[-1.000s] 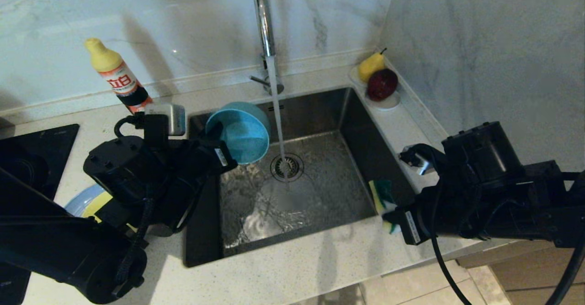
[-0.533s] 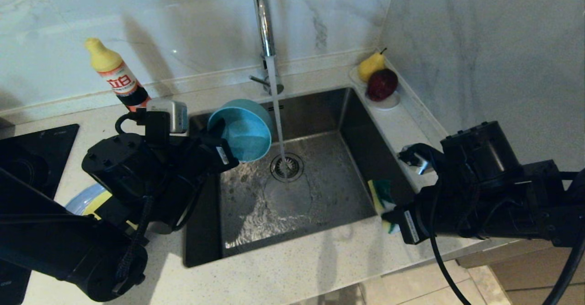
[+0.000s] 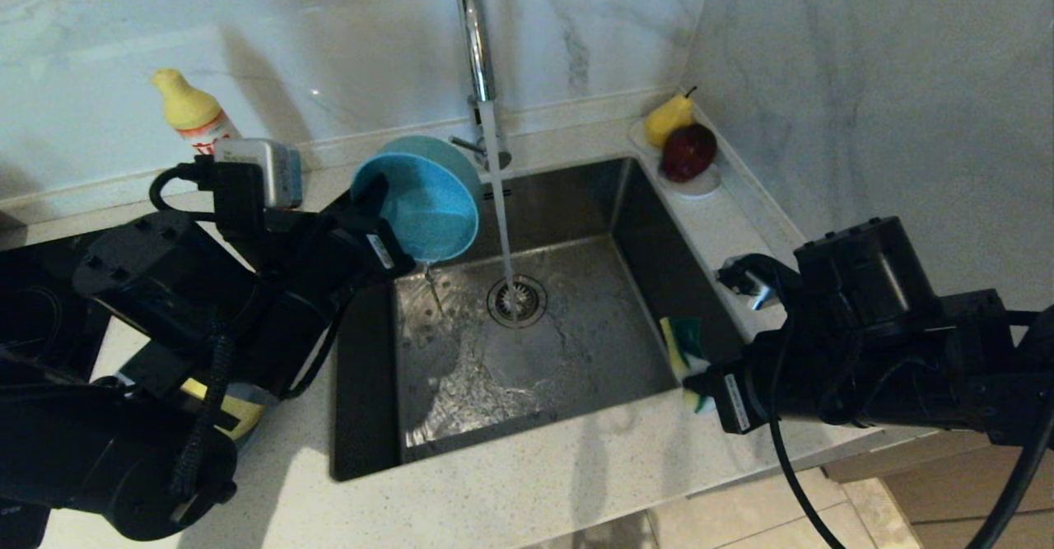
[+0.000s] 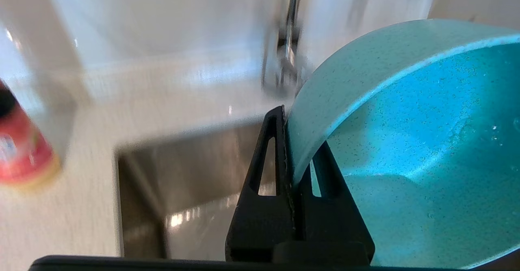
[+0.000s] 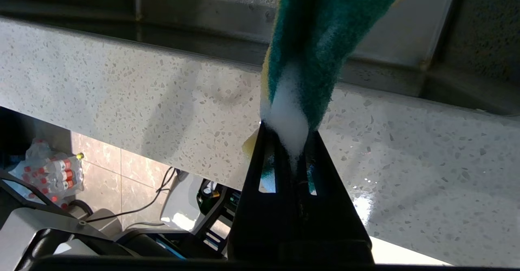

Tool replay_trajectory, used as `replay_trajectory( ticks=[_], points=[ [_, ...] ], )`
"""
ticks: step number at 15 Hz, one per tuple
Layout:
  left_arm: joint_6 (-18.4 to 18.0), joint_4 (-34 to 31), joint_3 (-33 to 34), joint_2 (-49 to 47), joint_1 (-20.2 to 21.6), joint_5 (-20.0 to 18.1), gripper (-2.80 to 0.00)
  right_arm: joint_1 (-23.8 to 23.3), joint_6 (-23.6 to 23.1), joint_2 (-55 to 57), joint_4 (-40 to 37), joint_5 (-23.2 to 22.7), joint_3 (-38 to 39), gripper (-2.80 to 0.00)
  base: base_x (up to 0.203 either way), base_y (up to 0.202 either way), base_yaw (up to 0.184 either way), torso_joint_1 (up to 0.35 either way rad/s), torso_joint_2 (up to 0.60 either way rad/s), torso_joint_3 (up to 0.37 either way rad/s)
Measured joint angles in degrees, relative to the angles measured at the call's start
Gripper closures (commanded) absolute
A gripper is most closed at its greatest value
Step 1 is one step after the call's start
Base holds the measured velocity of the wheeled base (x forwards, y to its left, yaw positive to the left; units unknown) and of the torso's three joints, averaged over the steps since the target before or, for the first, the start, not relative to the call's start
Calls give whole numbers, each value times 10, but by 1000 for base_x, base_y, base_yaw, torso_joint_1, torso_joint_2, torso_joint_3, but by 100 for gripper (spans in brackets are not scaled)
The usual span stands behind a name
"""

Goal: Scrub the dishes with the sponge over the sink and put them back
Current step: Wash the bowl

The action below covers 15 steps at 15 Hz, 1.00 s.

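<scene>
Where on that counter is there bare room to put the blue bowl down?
Bare patches: the front strip of counter before the sink, and the back ledge between the soap bottle and the tap. Crowded: the back right corner with the fruit saucer, and the left side, where the yellow bowl sits under the arm.

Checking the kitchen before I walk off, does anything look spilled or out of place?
The tap runs straight into the sink with nothing under it; the teal bowl, tilted in the left gripper, drips beside the stream.
</scene>
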<state>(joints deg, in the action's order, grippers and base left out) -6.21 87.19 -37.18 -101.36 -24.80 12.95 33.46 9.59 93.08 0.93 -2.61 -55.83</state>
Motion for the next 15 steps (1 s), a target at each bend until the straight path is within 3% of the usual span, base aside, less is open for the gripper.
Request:
replay_trajectory(
  ticks=[7, 15],
  points=[
    [-32, 0, -32, 60, 0, -3, 0, 1, 0, 1, 0, 0, -4, 0, 0, 0, 0, 0, 0, 0],
    [-29, -2, -22, 92, 0, -3, 0, 1, -4, -4, 0, 0, -6, 0, 0, 0, 0, 0, 0, 0]
  ],
)
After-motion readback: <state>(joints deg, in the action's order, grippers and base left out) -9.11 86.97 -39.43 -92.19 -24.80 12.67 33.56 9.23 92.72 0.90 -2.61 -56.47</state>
